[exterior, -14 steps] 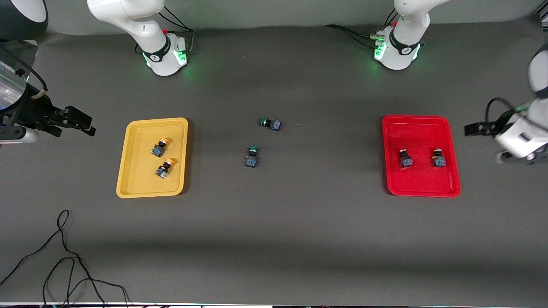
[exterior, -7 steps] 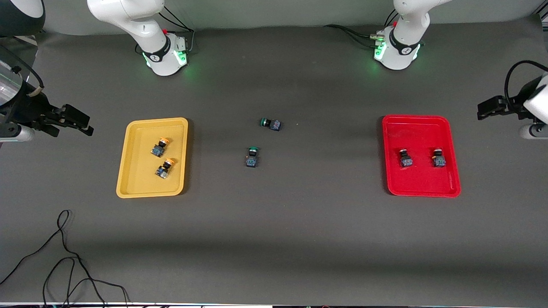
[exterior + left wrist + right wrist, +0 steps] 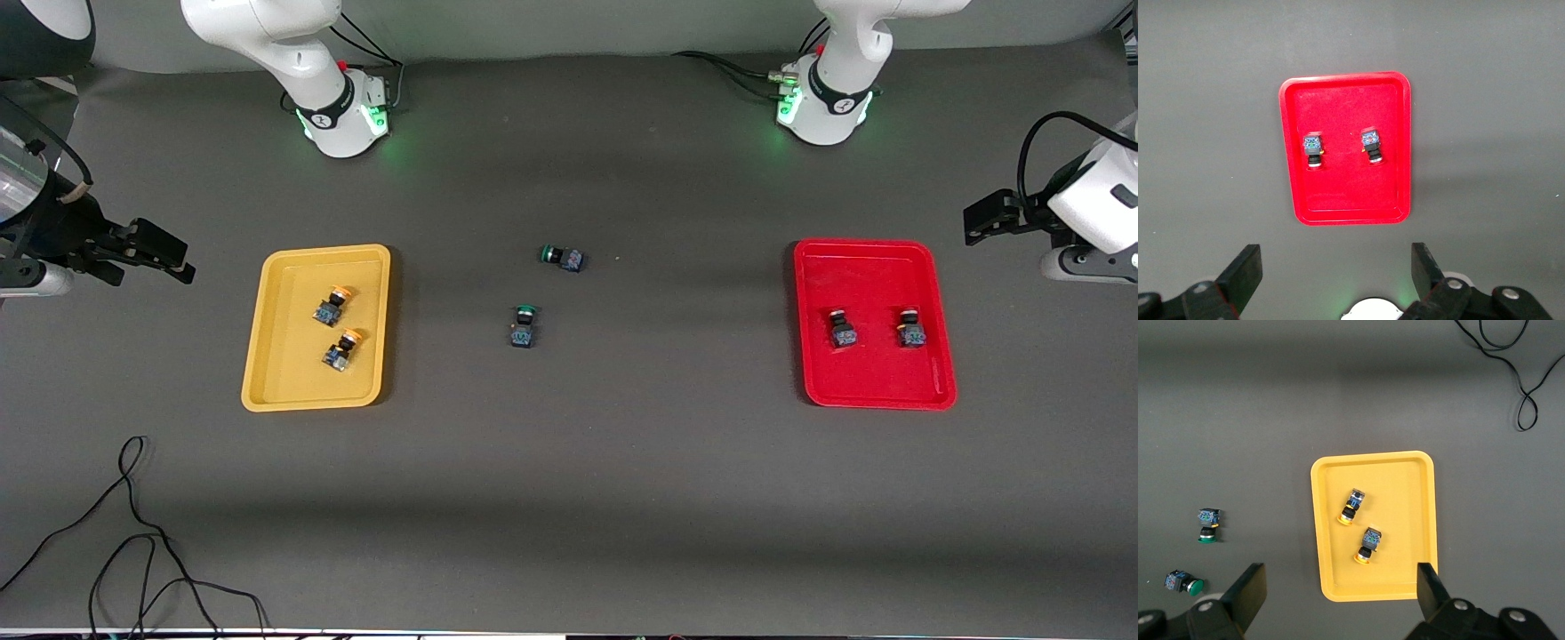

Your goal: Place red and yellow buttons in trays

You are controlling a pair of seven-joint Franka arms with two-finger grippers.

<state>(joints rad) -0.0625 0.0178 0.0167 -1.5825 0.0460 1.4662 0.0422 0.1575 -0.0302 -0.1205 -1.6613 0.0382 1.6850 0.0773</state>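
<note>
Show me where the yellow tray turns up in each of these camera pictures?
Front view: the yellow tray lies toward the right arm's end of the table, holding two yellow buttons.
Left wrist view: not in it.
Right wrist view: the yellow tray sits mid-picture.
Shared landmark: the two green buttons on the table beside the tray.

From my right wrist, my right gripper (image 3: 1338,590) hangs in the air with its two dark fingers (image 3: 1248,590) spread wide apart, holding nothing. Between them lies the yellow tray (image 3: 1425,520), and in it two yellow-capped buttons (image 3: 1351,507) (image 3: 1368,545) lie on their sides, close together but apart. Outside the tray, on the dark table (image 3: 1238,420), rest two green-capped buttons (image 3: 1207,525) (image 3: 1183,583). A thin black cable (image 3: 1511,367) loops across the table.
</note>
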